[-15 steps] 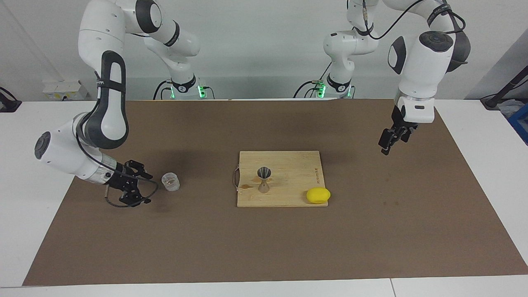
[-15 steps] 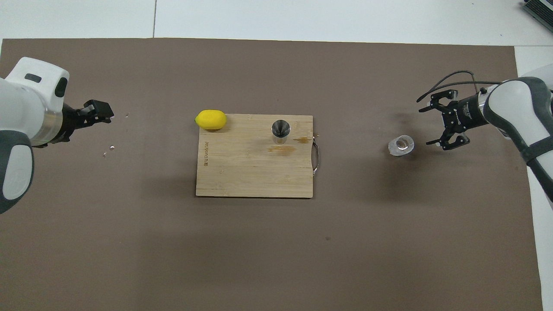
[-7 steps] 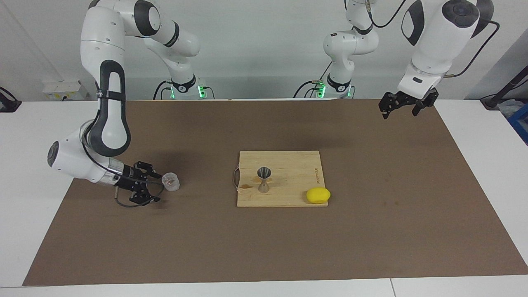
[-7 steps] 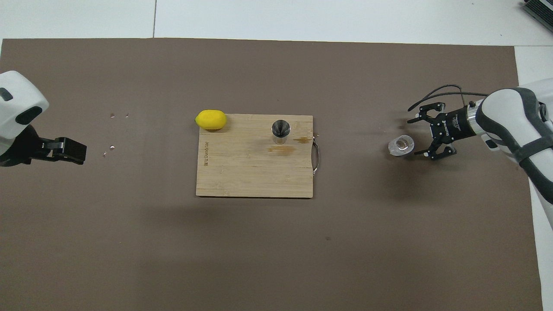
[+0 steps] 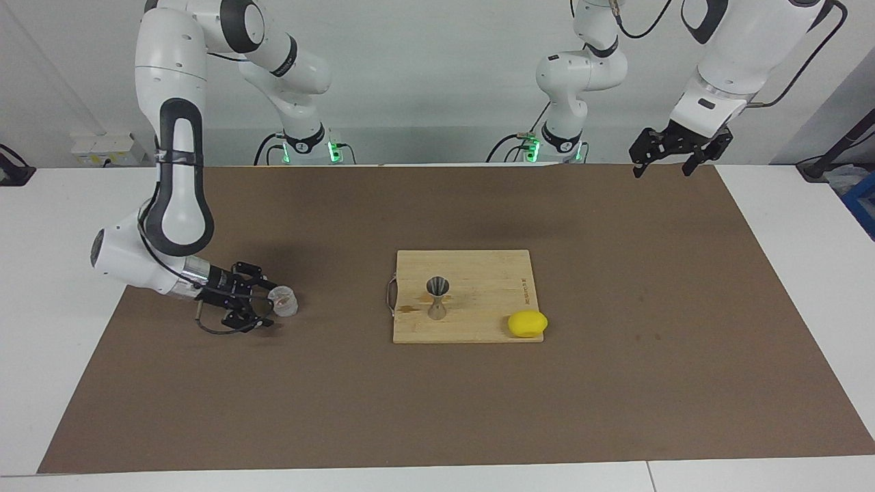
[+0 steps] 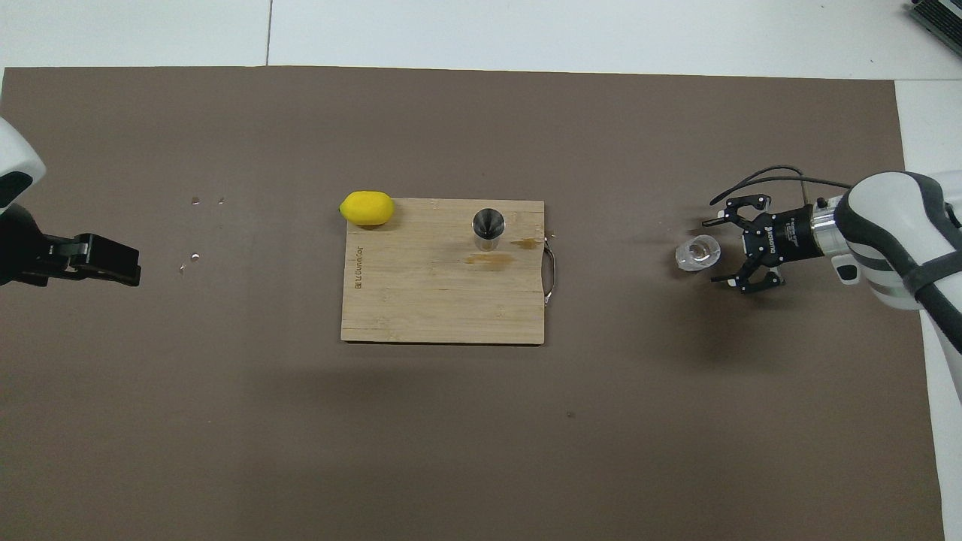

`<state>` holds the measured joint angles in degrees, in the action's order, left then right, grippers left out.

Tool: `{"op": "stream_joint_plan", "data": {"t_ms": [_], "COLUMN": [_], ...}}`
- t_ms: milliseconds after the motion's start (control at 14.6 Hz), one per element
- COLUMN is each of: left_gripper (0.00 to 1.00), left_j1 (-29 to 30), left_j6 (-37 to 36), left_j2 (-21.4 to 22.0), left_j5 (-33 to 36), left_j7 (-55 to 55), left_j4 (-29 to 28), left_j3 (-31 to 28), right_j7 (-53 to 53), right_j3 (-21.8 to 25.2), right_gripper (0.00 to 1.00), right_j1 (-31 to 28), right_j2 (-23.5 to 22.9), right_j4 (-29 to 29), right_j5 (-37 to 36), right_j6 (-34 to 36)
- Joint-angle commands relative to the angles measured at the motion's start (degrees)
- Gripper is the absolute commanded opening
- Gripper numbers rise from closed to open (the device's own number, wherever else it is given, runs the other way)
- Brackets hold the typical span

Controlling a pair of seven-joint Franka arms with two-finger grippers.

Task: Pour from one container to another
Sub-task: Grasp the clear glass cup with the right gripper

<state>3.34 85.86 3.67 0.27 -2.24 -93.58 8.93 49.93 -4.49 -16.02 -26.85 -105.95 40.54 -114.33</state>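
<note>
The right gripper lies low over the brown mat at the right arm's end of the table, pointing sideways toward the board, its two fingers spread wide. The small clear glass tumbler stands upright on the mat right at the fingertips, between them or just in front of them; whether a finger touches the glass cannot be told. In the overhead view the same right gripper shows one finger on either side of the tumbler's edge nearest the arm, with the glass not clamped.

Further from this gripper, toward the middle of the mat, lies a pale rectangular wooden cutting board with a metal handle on the edge that faces the tumbler. The small shiny steel hourglass-shaped jigger stands upright on the board, well apart from the tumbler. From above, the jigger sits near the board's edge farther from the robots, beside a brownish stain. A yellow lemon rests at the board's corner toward the left arm's end, also seen in the overhead view.

The left gripper hangs high in the air over the mat's edge at the left arm's end, fingers apart and empty, waiting. From above, the left gripper shows at the frame's edge.
</note>
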Motion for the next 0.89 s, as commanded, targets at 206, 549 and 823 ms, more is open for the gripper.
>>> {"op": "stream_joint_plan", "data": {"t_ms": [206,549,823], "left_gripper": [1.00,1.00,1.00], "left_j1": [0.7,-0.4,-5.7], "left_j6": [-1.0,-0.9,-1.0], "left_j2": [-0.9,-0.5,-0.3], "left_j5": [-2.0,-2.1,-2.1], "left_j7": [1.1,1.1,1.1], "left_j4": [1.8,1.4,1.5], "left_j3": [-0.2,-1.1,-6.9], "right_j7": [-1.9,-2.5,-2.6], "right_j3": [-0.6,-0.7,-0.8], "right_gripper": [1.00,1.00,0.94], "right_j1": [-0.9,-0.9,-0.8], "right_j2": [2.5,3.0,3.2], "right_j4": [-4.1,-6.7,-6.7], "right_j5": [3.7,6.5,7.7], "right_j6": [-3.0,-6.3,-5.5]}}
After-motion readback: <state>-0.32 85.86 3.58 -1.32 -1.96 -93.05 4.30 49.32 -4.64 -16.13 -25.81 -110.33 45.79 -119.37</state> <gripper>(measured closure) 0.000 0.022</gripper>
